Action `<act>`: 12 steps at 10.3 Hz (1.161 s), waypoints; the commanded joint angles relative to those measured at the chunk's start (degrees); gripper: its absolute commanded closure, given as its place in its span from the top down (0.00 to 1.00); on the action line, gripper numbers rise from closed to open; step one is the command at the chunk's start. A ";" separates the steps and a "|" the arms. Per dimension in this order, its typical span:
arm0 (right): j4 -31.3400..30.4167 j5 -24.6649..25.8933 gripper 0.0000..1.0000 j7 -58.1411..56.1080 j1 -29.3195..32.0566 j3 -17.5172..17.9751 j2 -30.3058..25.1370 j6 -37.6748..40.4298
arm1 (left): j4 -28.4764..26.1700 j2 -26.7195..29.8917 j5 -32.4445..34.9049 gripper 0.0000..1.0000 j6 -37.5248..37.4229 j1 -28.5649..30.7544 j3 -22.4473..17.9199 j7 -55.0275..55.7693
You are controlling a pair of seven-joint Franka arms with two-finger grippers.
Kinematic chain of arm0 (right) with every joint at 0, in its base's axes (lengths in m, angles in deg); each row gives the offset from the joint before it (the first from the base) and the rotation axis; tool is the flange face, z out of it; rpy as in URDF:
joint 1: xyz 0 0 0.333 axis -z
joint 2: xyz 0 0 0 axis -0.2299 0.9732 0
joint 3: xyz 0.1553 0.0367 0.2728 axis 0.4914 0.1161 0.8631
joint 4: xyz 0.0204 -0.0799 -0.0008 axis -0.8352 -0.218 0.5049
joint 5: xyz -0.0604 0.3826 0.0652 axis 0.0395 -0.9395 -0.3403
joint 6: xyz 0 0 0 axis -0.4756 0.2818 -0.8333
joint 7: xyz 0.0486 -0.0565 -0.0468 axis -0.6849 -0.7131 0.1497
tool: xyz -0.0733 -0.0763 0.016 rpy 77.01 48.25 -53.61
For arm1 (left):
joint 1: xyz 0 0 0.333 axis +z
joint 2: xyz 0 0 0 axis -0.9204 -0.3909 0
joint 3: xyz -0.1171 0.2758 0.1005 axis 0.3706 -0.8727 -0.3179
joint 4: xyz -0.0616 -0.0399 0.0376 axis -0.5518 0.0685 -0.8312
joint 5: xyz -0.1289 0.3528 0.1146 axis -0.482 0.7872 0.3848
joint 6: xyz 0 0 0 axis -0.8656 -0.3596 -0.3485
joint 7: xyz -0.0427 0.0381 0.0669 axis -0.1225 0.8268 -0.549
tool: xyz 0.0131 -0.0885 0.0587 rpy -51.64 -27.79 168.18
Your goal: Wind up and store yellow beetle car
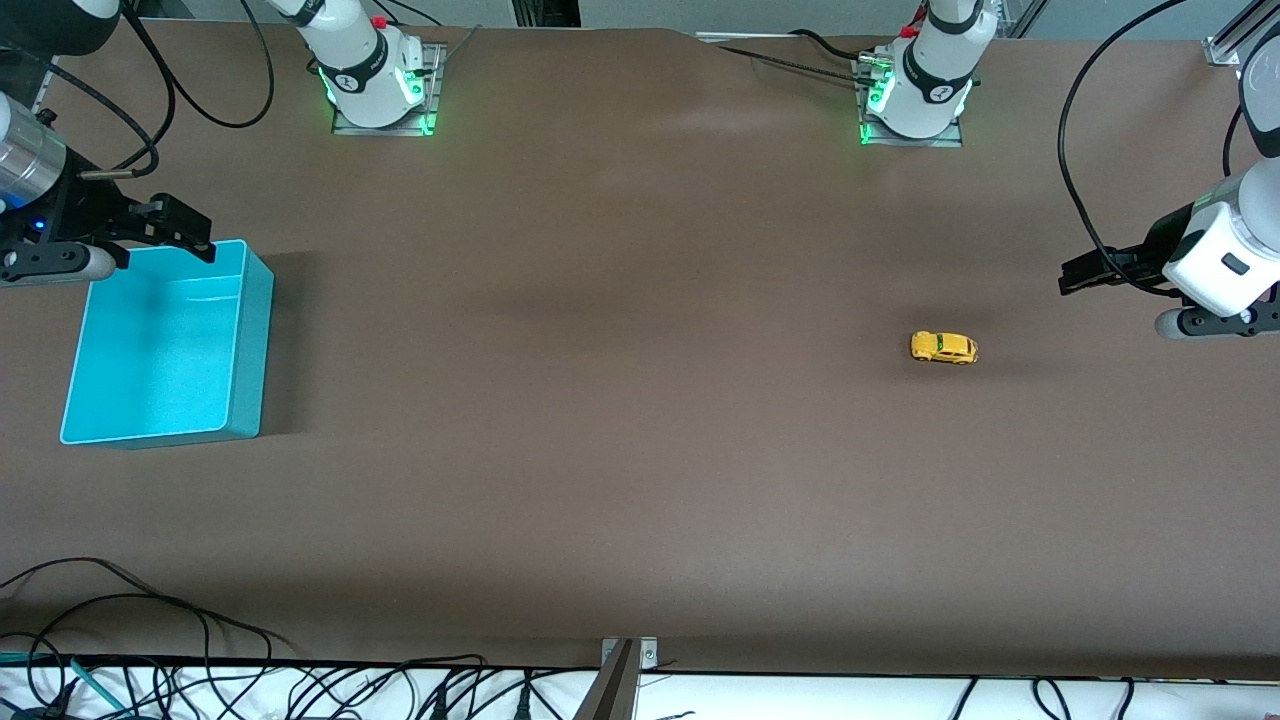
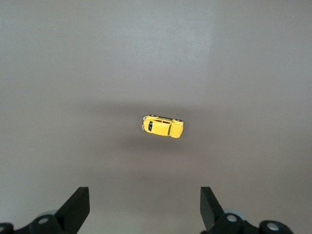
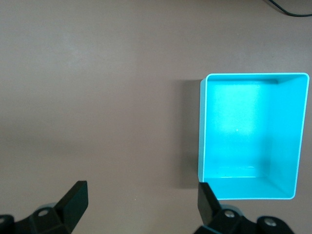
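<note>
The yellow beetle car [image 1: 943, 347] stands alone on the brown table toward the left arm's end. It also shows in the left wrist view [image 2: 162, 126], upright on its wheels. My left gripper [image 1: 1066, 279] is open and empty, up over the table beside the car at the left arm's end; in its wrist view the gripper [image 2: 145, 202] has its jaws wide apart, well short of the car. My right gripper [image 1: 205, 238] is open and empty over the farther edge of the turquoise bin [image 1: 255, 340]. In the right wrist view the gripper [image 3: 142, 195] is beside the bin [image 3: 202, 131].
The turquoise bin is empty and stands at the right arm's end of the table. Both arm bases [image 1: 375, 75] [image 1: 915, 95] are at the table's edge farthest from the front camera. Cables [image 1: 150, 640] lie along the nearest edge.
</note>
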 commanded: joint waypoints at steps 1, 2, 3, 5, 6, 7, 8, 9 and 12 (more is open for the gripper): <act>0.44 -1.26 1.00 -1.03 -0.06 -0.40 0.01 0.28 | 0.48 -0.29 0.63 1.00 -0.81 0.09 0.11 0.23; 0.44 -1.26 1.00 -1.03 -0.06 -0.40 0.01 0.28 | 0.48 -0.29 0.63 1.00 -0.81 0.09 0.11 0.32; 0.44 -1.26 1.00 -1.03 -0.06 -0.40 0.01 0.28 | 0.48 -0.29 0.63 1.00 -0.81 0.09 0.11 0.84; 0.44 -1.26 1.00 -1.03 -0.06 -0.40 0.01 0.28 | 0.48 -0.38 0.63 1.00 -0.81 0.09 0.11 1.11; 0.44 -1.26 1.00 -1.03 -0.06 -0.40 0.01 0.28 | 0.48 -0.38 0.63 1.00 -0.81 0.09 0.11 1.11; 0.44 -1.26 1.00 -1.03 -0.06 -0.49 0.01 0.28 | 0.39 -0.38 0.63 1.00 -0.81 0.09 0.11 1.11; 0.44 -1.26 1.00 -1.03 -0.06 -0.49 0.01 0.28 | 0.30 -0.38 0.63 1.00 -0.81 0.09 0.11 1.11; 0.44 -1.26 1.00 -1.03 -0.06 -0.49 0.01 0.28 | 0.30 -0.38 0.63 1.00 -0.81 0.09 0.02 1.11; 0.44 -1.26 1.00 -1.03 -0.06 -0.49 0.01 0.28 | 0.30 -0.56 0.63 1.00 -0.81 0.09 0.11 1.11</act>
